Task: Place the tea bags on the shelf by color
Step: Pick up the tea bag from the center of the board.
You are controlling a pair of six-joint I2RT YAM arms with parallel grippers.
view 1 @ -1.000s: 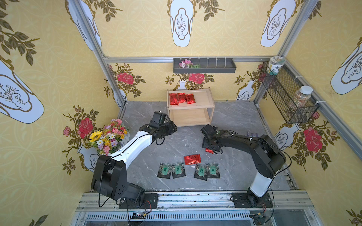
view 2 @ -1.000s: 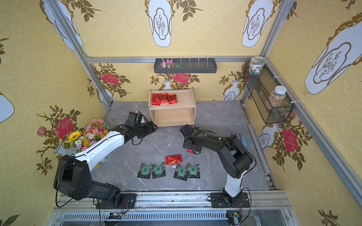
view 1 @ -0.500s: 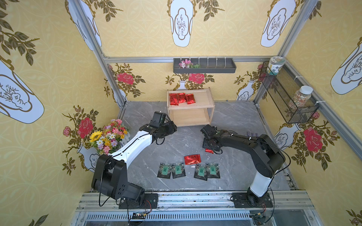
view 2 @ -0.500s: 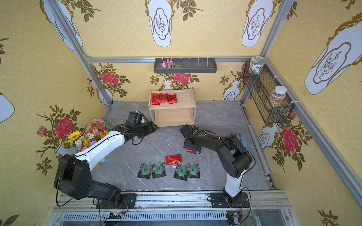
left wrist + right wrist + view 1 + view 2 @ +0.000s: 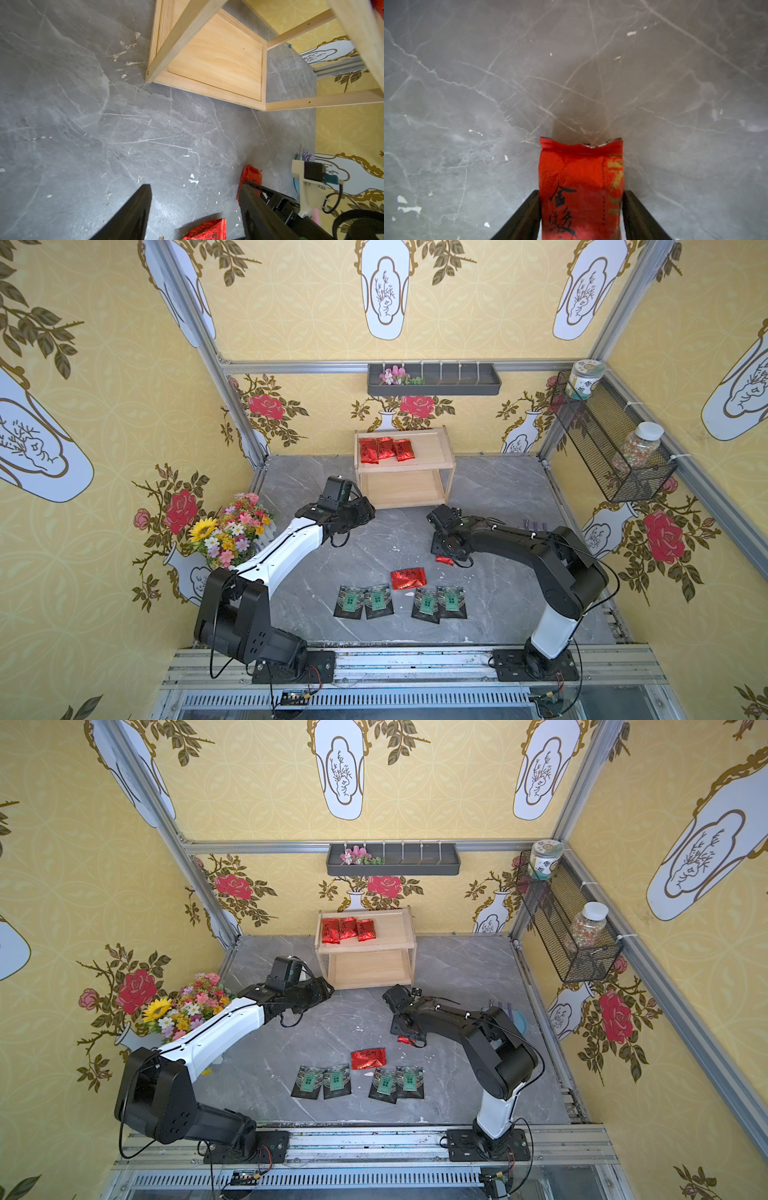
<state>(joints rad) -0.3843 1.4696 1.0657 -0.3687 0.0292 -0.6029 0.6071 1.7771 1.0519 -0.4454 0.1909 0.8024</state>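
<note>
Red foil is what you have in your right gripper (image 5: 581,194): one red tea bag (image 5: 581,182) sits between its two black fingers, and both fingers are at the bag's sides, but the jaws are still closing, not yet clamped on it. In both top views only a sliver of this bag shows under the gripper, low over the grey table (image 5: 498,497), in front of the shelf and toward its right side.

A second red tea bag (image 5: 408,578) lies flat on the table, nearer the robot bases. Just in front of it four black tea bags (image 5: 379,600) with green labels lie in a row, as two pairs, the bags in each pair touching or slightly overlapping.

Three red tea bags (image 5: 385,449) lie side by side on the left part of the top tier of the wooden shelf (image 5: 432,448), which stands against the back wall.

Your left gripper (image 5: 195,186) hangs over bare table near the shelf's front left corner, its fingers well apart with nothing between them.

Flowers (image 5: 232,531) stand at the left wall, a dark wall tray (image 5: 434,381) hangs above the shelf, and a wire basket (image 5: 582,435) on the right wall holds two jars (image 5: 638,448)
</note>
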